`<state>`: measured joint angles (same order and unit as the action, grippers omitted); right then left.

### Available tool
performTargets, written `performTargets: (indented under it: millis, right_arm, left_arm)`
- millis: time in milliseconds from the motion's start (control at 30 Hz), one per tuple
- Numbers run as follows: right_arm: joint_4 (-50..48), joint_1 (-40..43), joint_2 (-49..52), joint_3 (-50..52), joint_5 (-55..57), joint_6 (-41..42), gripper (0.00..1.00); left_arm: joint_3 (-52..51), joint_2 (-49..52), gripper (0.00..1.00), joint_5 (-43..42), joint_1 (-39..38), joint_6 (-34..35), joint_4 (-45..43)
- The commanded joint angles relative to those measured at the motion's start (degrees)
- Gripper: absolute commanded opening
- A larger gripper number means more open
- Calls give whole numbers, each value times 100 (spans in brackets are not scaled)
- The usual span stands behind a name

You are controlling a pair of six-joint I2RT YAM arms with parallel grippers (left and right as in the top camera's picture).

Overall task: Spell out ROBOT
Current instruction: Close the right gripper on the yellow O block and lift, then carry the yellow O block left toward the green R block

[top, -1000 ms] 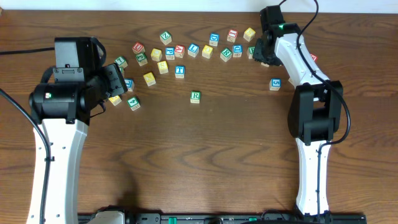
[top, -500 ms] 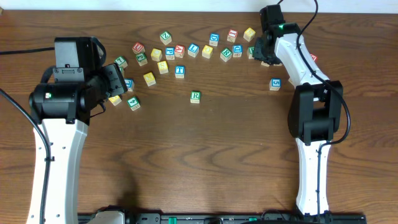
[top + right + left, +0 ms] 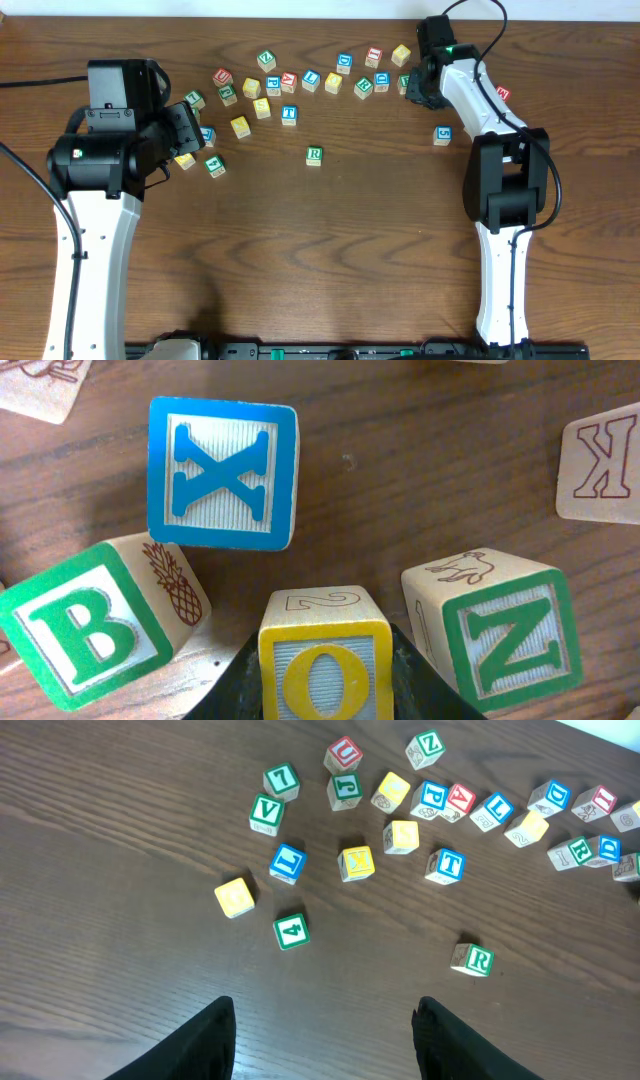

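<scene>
Right wrist camera, close in: blue X block (image 3: 222,473), green B block (image 3: 85,628), yellow O block (image 3: 325,670) and green Z block (image 3: 510,640) all read clean, plain wooden K face (image 3: 605,465) at the edge. Left wrist camera picks out green R block (image 3: 472,960), blue T block (image 3: 445,866), green 4 block (image 3: 291,931) and green V block (image 3: 266,813)

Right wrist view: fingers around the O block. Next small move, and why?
Probably close and lift straight up. The right gripper straddles the O block, with the B block and Z block crowding each side, so sideways dragging would likely knock them. The R block lies alone mid-table, awaiting O.
</scene>
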<state>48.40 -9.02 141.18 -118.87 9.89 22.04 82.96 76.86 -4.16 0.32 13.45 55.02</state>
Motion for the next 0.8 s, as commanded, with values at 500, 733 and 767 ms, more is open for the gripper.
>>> performTargets:
  millis: [500,733,767]
  right_arm:
    - [1316,-520,-824,55,-1996,-413,18]
    - [1810,-1161,-776,94,-1637,-413,17]
    - [1801,-1283,-776,140,-1534,-413,18]
  left_arm:
    - [101,42,56,11,26,-72,-44]
    - [101,42,56,13,26,-72,-81]
    - [101,42,56,11,26,-72,-101]
